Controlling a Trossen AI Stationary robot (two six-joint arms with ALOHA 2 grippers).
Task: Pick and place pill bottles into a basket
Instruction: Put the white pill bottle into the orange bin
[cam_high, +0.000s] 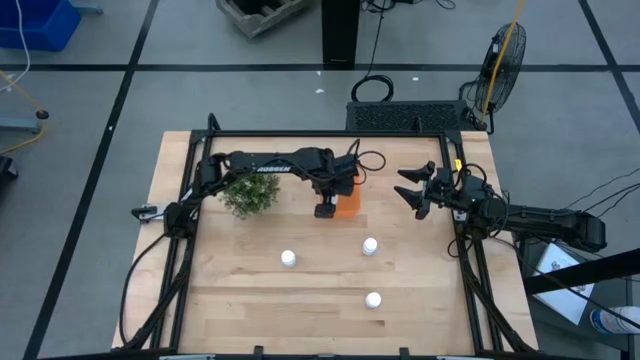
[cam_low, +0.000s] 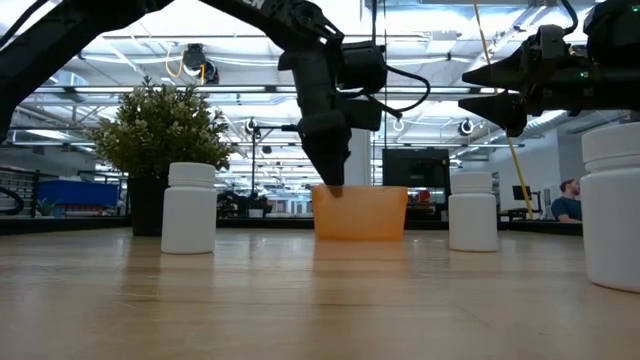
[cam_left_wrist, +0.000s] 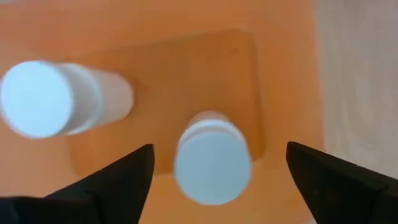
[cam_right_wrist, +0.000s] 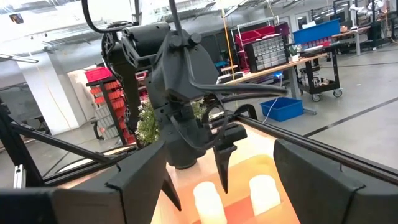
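The orange basket (cam_high: 347, 205) stands near the table's middle, beside the plant. My left gripper (cam_left_wrist: 219, 148) is open and points down into it. Two white pill bottles stand upright on the basket floor: one (cam_left_wrist: 212, 163) between the open fingers with a gap on each side, the other (cam_left_wrist: 56, 98) beside it. Three more bottles stand upright on the table: one (cam_high: 288, 258), one (cam_high: 370, 245) and one (cam_high: 373, 299) nearer the front. My right gripper (cam_high: 407, 187) is open and empty, above the table to the right of the basket.
A bushy green plant (cam_high: 250, 193) stands just left of the basket, under the left arm. A black frame (cam_high: 300, 135) runs along the table's back and sides. Bare wood lies around the three loose bottles toward the front edge.
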